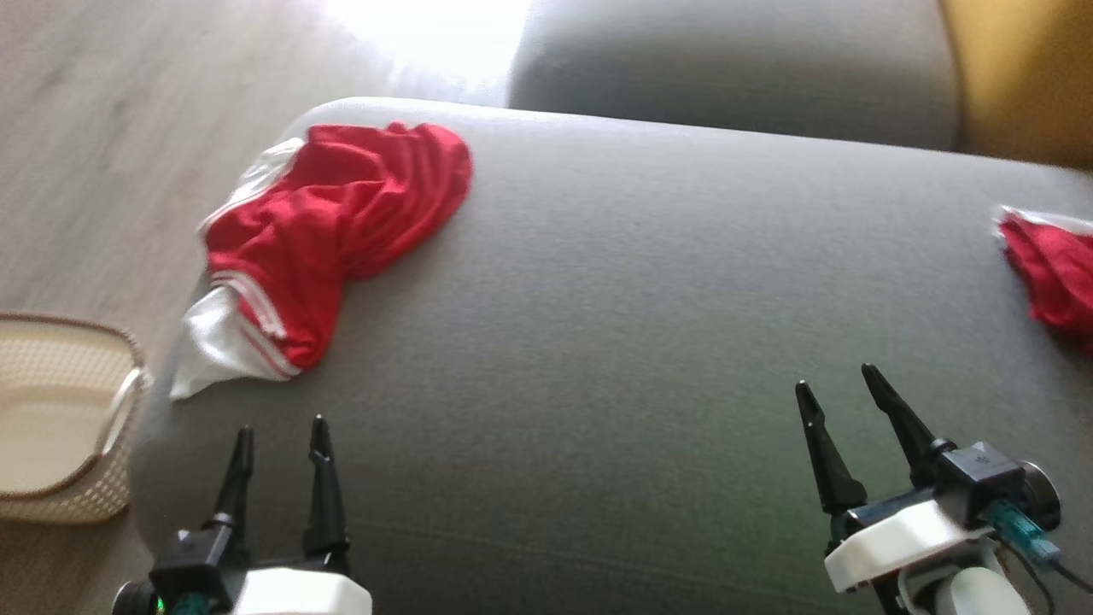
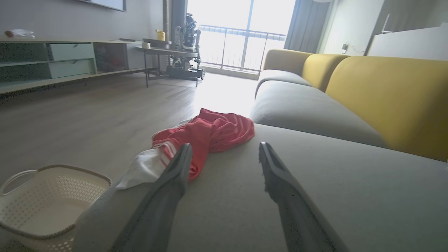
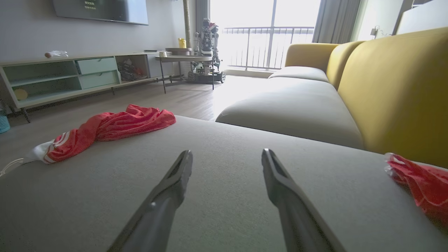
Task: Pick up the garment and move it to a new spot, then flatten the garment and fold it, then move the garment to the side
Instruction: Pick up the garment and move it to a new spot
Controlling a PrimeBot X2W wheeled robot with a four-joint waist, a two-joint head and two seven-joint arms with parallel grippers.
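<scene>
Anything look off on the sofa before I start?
The garment lies crumpled on the cushion, at its left corner, white end drooping over the edge near the basket. A second red cloth sits at the right.

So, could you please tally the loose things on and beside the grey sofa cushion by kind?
Red garments: 2, the left garment and the right garment
Cream baskets: 1, the basket
Total: 3

Left hand [image 1: 282,424] and right hand [image 1: 835,376]: white shells, tapered black fingers [image 1: 325,491]
</scene>
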